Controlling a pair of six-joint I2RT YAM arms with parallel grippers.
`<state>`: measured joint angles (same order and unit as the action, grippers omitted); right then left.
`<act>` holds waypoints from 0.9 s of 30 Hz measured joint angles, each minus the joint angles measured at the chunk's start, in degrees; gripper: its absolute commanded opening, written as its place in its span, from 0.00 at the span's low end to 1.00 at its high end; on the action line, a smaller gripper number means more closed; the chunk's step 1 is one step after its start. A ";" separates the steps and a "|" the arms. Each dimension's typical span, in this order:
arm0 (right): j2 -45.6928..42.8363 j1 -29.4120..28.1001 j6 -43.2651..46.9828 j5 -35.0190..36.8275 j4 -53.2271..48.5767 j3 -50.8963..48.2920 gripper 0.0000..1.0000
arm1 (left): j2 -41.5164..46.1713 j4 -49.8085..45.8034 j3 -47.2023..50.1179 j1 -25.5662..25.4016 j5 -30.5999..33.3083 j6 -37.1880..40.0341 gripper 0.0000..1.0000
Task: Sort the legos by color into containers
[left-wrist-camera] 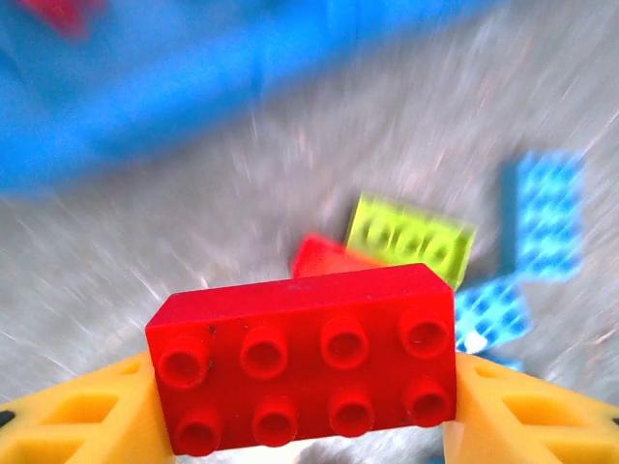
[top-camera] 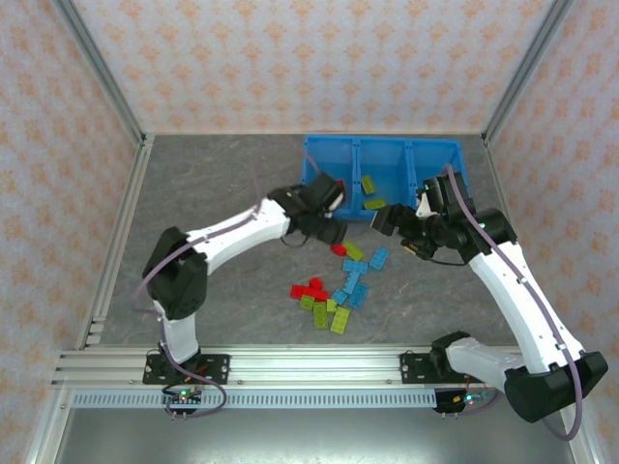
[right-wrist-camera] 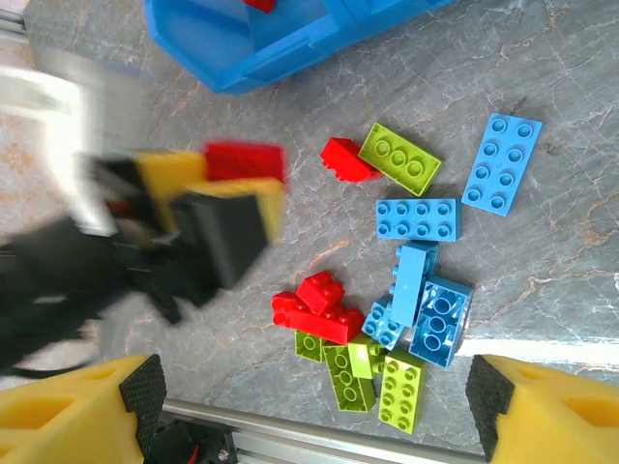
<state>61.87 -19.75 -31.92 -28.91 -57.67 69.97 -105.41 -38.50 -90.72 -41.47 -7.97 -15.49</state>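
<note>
Red lego (left-wrist-camera: 305, 358) between left tool's (left-wrist-camera: 305, 416) yellow fingers (left-wrist-camera: 82, 420); green lego (left-wrist-camera: 411, 240) beyond

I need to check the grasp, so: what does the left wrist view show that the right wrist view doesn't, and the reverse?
Left wrist view: the held red brick up close, eight studs facing the camera, pinched at its ends between the yellow fingers of the left gripper.
Right wrist view: the open right gripper, the main pile of red, green and blue bricks, and the left gripper seen from outside.
Both: the held red brick, the lime brick with a loose red brick beside it, flat blue bricks and the blue bins.
</note>
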 measured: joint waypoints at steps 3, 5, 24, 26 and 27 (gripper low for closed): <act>-0.17 -0.11 -0.15 0.00 0.09 0.00 0.83 | -0.81 -0.42 -10.23 3.43 1.22 1.16 0.53; -0.28 -0.15 -0.46 0.00 0.26 0.00 0.83 | -4.81 -1.14 -19.12 5.90 1.68 2.14 0.53; -2.34 -0.48 -0.44 1.49 -0.61 1.51 0.84 | -36.44 -13.68 -56.33 9.94 1.01 4.35 0.76; -2.12 -0.48 -0.44 1.49 -0.59 1.51 0.84 | -31.87 -13.46 -53.11 9.86 0.76 4.85 0.81; -1.99 -0.48 -0.44 1.49 -0.55 1.51 0.84 | -29.35 -13.27 -51.10 9.84 0.61 4.96 0.84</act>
<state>59.88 -20.23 -32.36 -27.42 -58.22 71.48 -134.76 -51.77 -141.82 -31.64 -7.35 -10.52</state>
